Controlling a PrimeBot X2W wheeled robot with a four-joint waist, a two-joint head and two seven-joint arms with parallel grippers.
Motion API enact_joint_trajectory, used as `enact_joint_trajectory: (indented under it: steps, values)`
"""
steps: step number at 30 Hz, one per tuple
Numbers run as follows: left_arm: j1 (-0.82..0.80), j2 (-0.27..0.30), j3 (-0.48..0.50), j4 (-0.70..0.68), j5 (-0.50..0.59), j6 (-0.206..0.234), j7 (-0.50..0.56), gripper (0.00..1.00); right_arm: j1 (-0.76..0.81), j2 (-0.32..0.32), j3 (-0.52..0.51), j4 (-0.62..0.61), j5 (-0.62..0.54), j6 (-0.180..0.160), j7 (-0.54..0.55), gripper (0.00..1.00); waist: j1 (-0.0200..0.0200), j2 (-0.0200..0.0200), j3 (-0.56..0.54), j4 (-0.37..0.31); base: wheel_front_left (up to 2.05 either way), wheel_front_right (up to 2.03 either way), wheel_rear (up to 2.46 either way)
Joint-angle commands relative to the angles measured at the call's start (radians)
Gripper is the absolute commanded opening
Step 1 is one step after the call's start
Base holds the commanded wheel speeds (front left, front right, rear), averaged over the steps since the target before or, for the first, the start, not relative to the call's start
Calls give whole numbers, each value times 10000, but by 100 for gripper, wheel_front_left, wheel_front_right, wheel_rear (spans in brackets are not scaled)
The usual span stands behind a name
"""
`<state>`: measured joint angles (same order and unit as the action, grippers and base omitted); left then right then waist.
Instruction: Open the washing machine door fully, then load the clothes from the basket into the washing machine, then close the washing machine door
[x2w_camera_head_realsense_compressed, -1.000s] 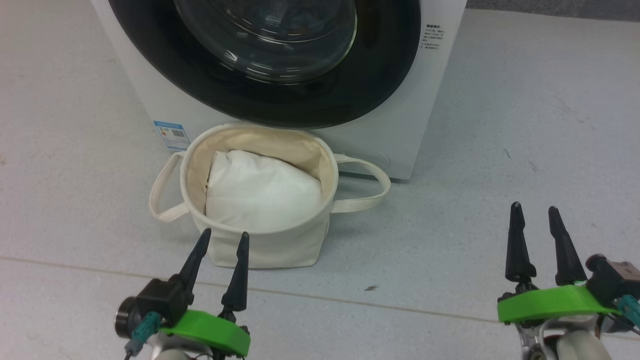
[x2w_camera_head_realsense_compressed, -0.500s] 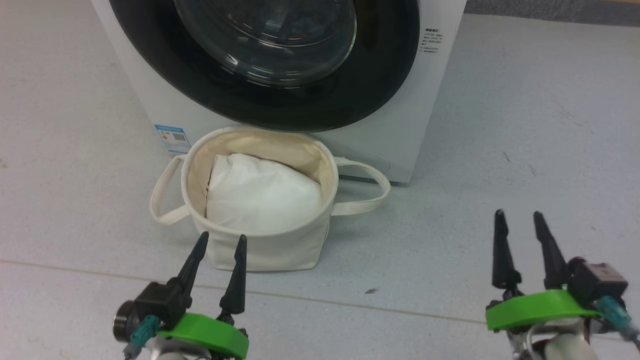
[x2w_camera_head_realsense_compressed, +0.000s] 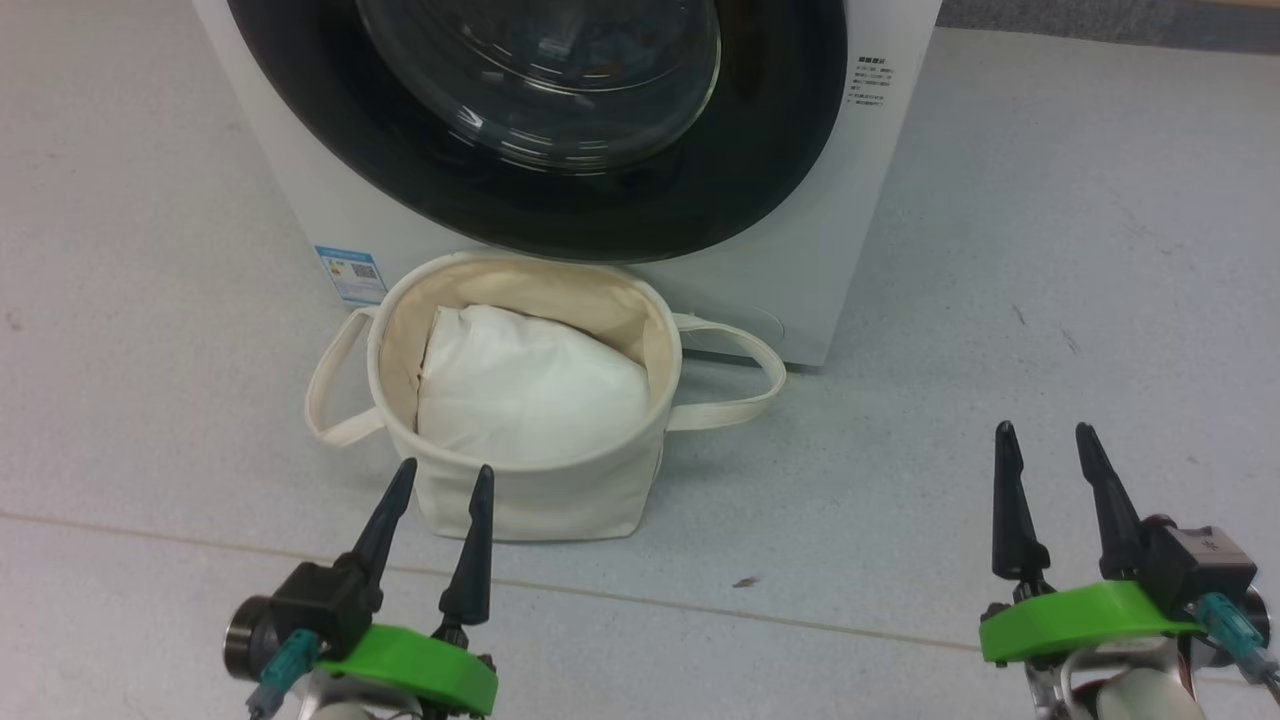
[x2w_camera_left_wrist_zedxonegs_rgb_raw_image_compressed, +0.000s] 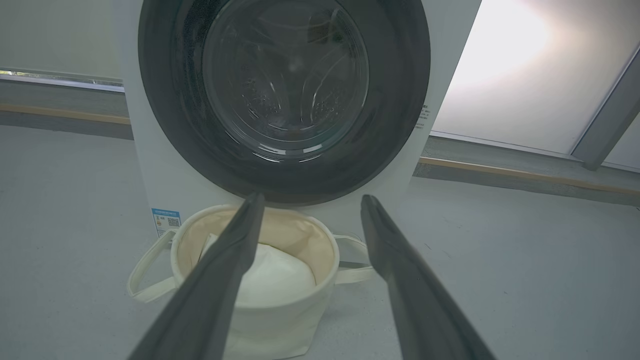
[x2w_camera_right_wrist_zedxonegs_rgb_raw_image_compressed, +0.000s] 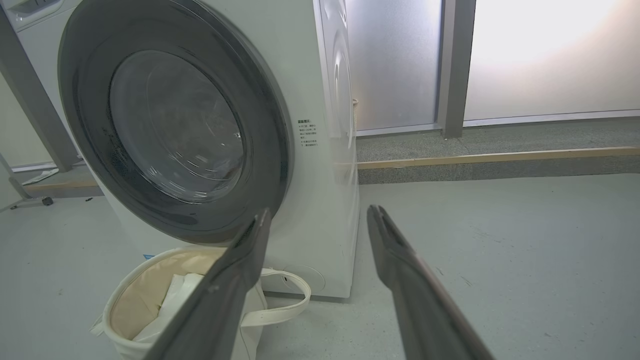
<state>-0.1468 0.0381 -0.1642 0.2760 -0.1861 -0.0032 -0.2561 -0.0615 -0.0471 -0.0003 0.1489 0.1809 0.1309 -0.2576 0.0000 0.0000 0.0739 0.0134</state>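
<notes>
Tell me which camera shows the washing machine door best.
Right wrist view: nearly the whole washing machine door, rim and glass, seen at an angle, shut. Left wrist view faces it head-on but crops its top. Head view catches its lower half.

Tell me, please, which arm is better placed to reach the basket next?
Left, likely: the left tool, open, points at the basket, tips by its near wall; the right tool, also open, is off to the side over the floor.

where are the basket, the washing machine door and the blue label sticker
basket (x2w_camera_head_realsense_compressed: 550, 500): head view, bare front wall
washing machine door (x2w_camera_head_realsense_compressed: 765, 150): head view, right side of the black rim
blue label sticker (x2w_camera_head_realsense_compressed: 350, 272): head view, middle of the sticker
</notes>
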Motion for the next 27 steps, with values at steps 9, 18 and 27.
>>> enact_joint_trajectory:
  steps: [9, 18, 27]
  values:
    - [-99, 122, 332, -419, 48, 43, -57, 100, -180, -31, 210, -269, -260, -2, -42, 100, 0, 0, -95, 54, 0, 0, 0]
    - [-40, 122, 330, -431, 94, 36, -57, 100, -188, -31, 233, -236, -289, -2, -42, 100, 0, 0, -117, 1, 0, 0, 0]
    - [-37, 122, 348, -380, -282, 58, -57, 100, -193, -31, 120, -192, -302, -2, -42, 100, 0, 0, -150, -70, 0, 0, 0]
